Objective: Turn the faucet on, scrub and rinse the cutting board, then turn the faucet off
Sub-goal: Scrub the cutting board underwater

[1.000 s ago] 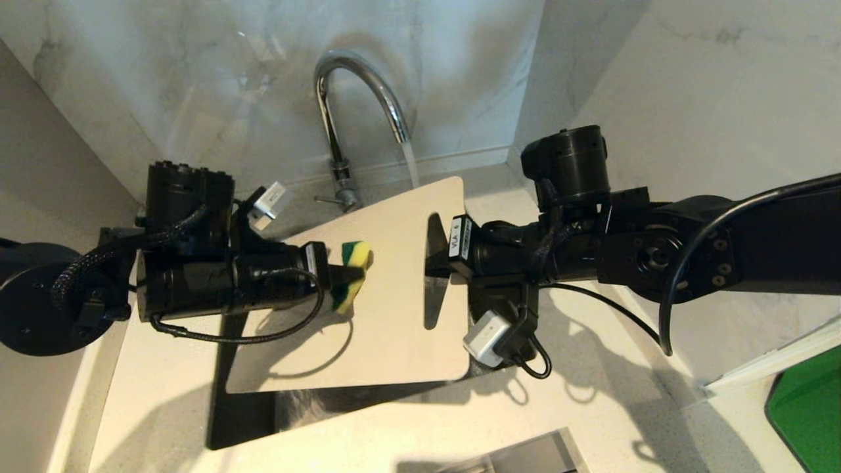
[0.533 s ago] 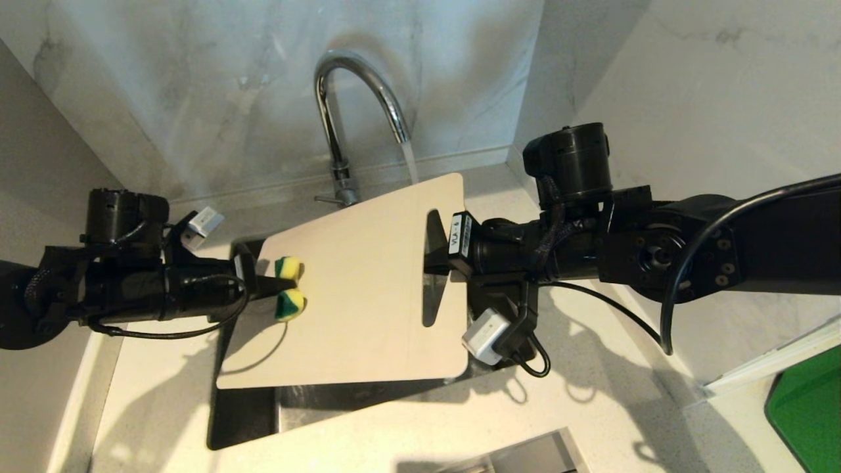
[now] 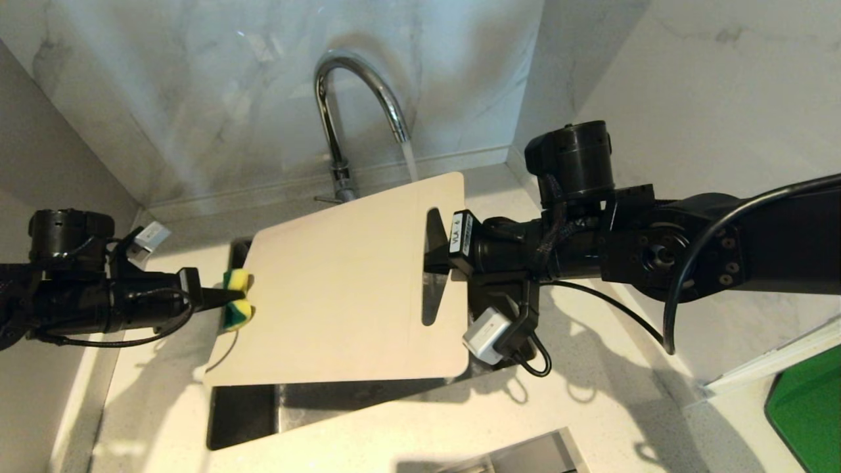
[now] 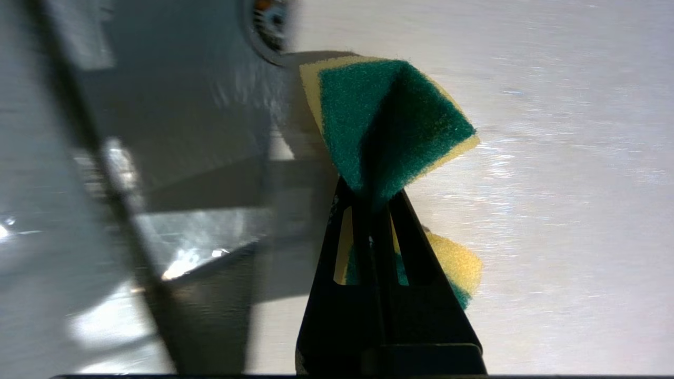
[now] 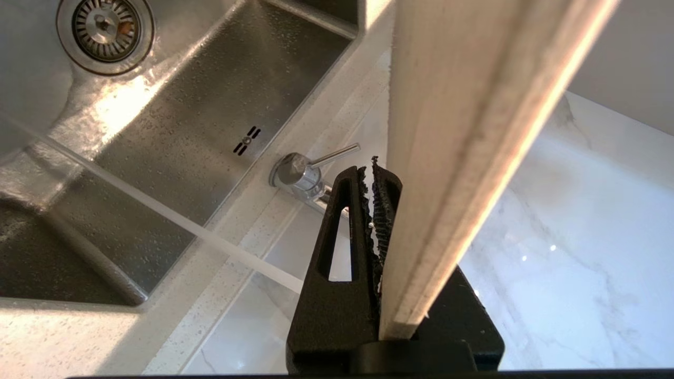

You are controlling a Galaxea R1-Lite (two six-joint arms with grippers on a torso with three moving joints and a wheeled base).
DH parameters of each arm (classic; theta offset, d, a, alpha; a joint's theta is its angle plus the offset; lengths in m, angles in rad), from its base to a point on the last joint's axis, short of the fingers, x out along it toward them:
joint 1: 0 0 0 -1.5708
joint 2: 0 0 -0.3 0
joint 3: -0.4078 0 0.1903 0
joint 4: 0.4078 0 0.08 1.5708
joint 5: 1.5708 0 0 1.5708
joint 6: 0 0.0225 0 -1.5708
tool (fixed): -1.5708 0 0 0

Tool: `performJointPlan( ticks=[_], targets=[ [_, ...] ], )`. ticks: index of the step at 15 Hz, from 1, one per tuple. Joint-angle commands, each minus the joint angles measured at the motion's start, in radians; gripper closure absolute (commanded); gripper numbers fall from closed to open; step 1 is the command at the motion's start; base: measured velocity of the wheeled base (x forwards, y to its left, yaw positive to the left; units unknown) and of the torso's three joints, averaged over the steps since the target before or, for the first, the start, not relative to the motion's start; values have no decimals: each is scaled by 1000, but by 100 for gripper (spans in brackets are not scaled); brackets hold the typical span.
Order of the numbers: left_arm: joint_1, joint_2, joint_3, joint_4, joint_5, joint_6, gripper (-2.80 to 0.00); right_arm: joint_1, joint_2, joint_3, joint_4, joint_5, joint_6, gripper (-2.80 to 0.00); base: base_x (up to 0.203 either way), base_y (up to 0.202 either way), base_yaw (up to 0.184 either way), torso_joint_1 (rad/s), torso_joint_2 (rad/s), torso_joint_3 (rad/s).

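Observation:
The cream-white cutting board [image 3: 341,295] hangs tilted over the sink, and my right gripper [image 3: 433,253] is shut on its edge by the slot handle. The right wrist view shows the board [image 5: 463,105] edge-on, clamped in that gripper [image 5: 373,173]. Behind it stands the chrome faucet [image 3: 348,85], its water stream [image 3: 409,161] running past the board's far corner, with the lever [image 5: 334,155] sticking out sideways. My left gripper [image 3: 220,297] is shut on a yellow-green sponge [image 3: 238,307] at the board's left edge. In the left wrist view the sponge [image 4: 389,116] bulges out of the gripper [image 4: 371,192] against the board [image 4: 553,158].
The steel sink [image 3: 243,414] lies below the board, its drain [image 5: 105,23] at one end. Marble walls close in behind and on the right. A green flat object [image 3: 808,407] sits at the lower right on the counter [image 3: 591,407].
My left gripper has swept the sponge leftward across the board, from its middle to its left edge. The right gripper has kept still and water keeps running.

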Motion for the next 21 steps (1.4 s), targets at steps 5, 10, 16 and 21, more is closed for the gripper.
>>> performJointPlan(
  ticks=[5, 10, 16, 21],
  targets=[
    [85, -48, -45, 6, -41, 0, 0, 0, -4, 1, 0, 2, -14, 0, 0, 0, 0, 0, 0, 0],
    [-111, -221, -169, 161, -26, -129, 0, -1, 2, 0, 0, 1, -14, 0, 0, 0, 0, 0, 0, 0],
    [-564, -284, -176, 206, 199, -233, 0, -3, -1, -8, -1, -1, 0, 0, 0, 0, 0, 0, 0, 0],
    [-648, -201, -102, 187, 266, -260, 0, -17, -10, -2, 0, 2, 1, 0, 0, 0, 0, 0, 0, 0]
  ],
)
